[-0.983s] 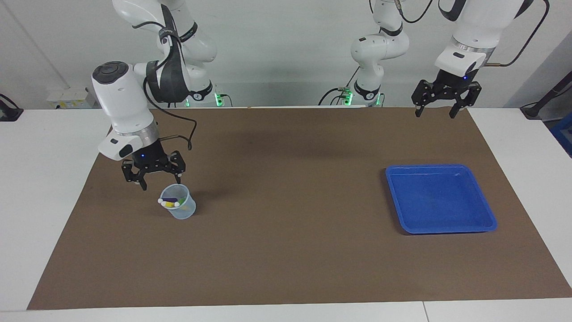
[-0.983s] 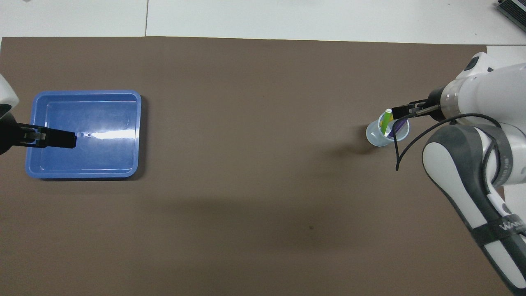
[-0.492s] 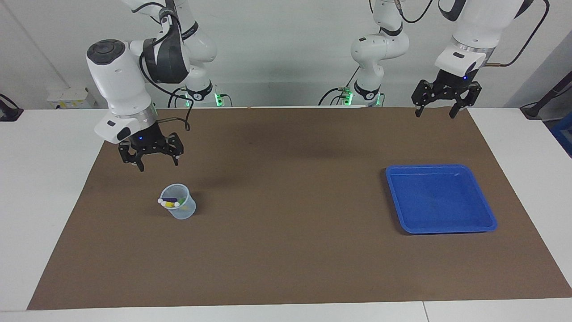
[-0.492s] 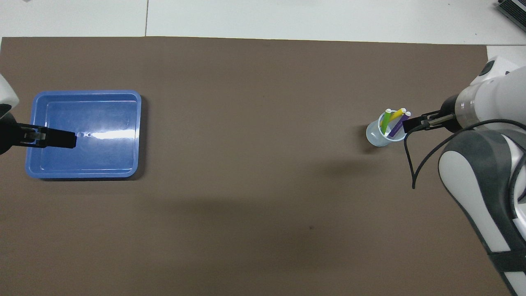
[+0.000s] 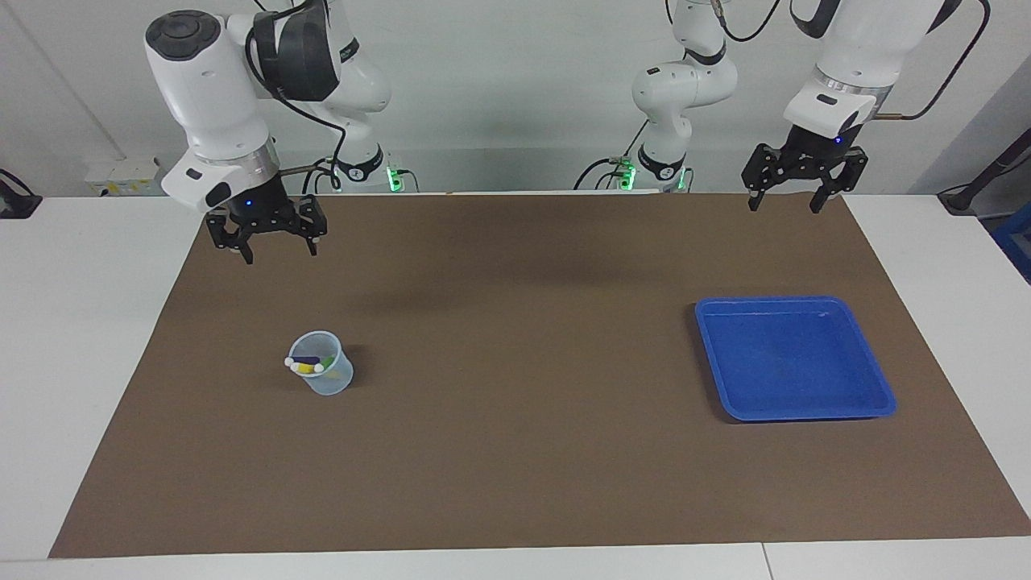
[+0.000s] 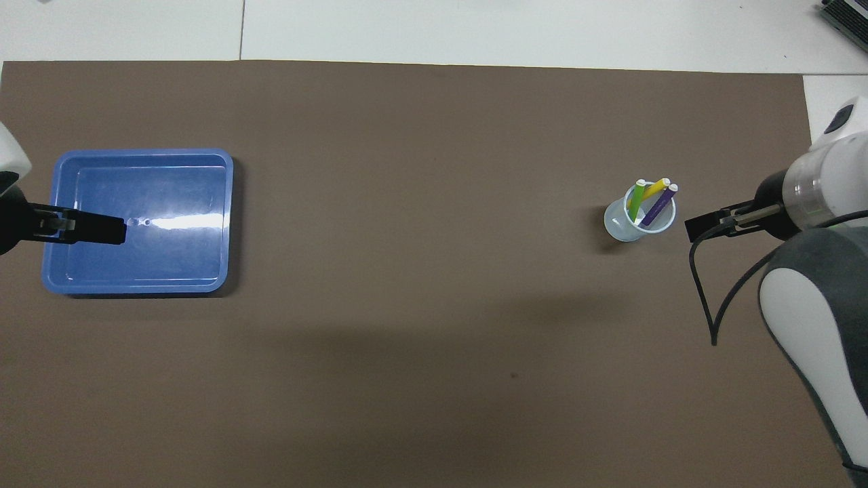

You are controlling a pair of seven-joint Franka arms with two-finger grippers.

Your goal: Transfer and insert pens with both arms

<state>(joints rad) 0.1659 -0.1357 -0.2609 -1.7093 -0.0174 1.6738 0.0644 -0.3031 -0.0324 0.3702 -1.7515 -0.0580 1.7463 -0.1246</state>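
Pens, green, yellow and purple with pale tips, lean inside a clear plastic cup on the brown mat. Right gripper and left gripper hang wide open, empty.

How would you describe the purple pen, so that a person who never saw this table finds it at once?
On the brown mat, toward the right arm's end of the table, stands a small clear cup with three pens leaning inside. The purple pen is the dark one beside the yellow pen; the green pen leans apart from both.
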